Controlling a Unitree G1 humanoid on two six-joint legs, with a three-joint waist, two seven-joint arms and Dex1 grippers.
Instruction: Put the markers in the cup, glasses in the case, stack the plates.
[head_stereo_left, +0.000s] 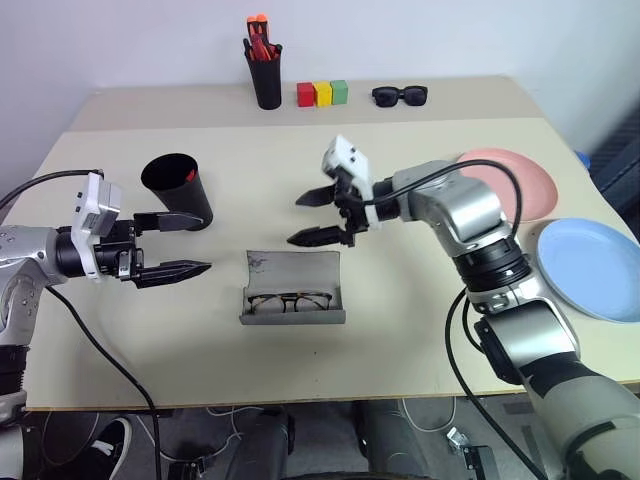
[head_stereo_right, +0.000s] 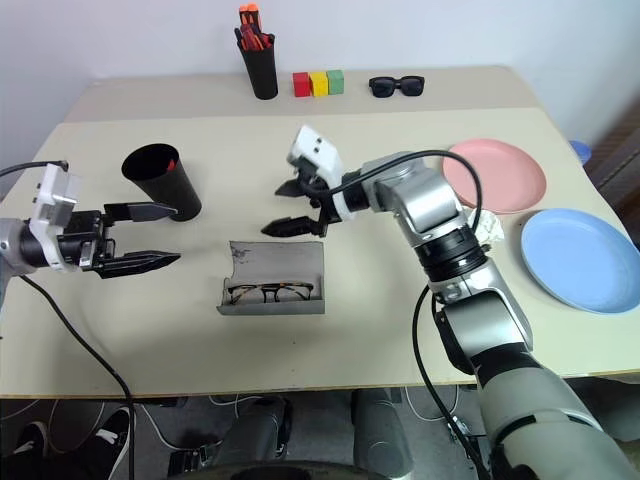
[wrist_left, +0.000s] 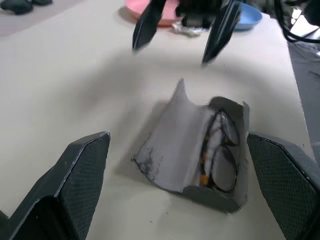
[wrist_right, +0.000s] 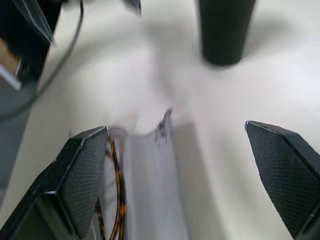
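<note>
The grey case (head_stereo_left: 292, 272) lies open in the middle of the table, and the wire-framed glasses (head_stereo_left: 288, 300) rest in its front half. My right gripper (head_stereo_left: 295, 220) hovers open and empty just above and behind the case, pointing left. To the left of the case my left gripper (head_stereo_left: 203, 243) is open and empty, pointing right. Behind it stands the black cup (head_stereo_left: 178, 192), with a marker's red tip (head_stereo_left: 190, 177) showing inside. The pink plate (head_stereo_left: 512, 180) and the blue plate (head_stereo_left: 590, 265) lie side by side at the right, unstacked.
At the back stand a black pen holder (head_stereo_left: 266, 78) with orange-capped markers, three coloured blocks (head_stereo_left: 322, 93) and black sunglasses (head_stereo_left: 400, 95). A small crumpled white thing (head_stereo_right: 487, 226) lies between the plates. The blue plate is near the table's right edge.
</note>
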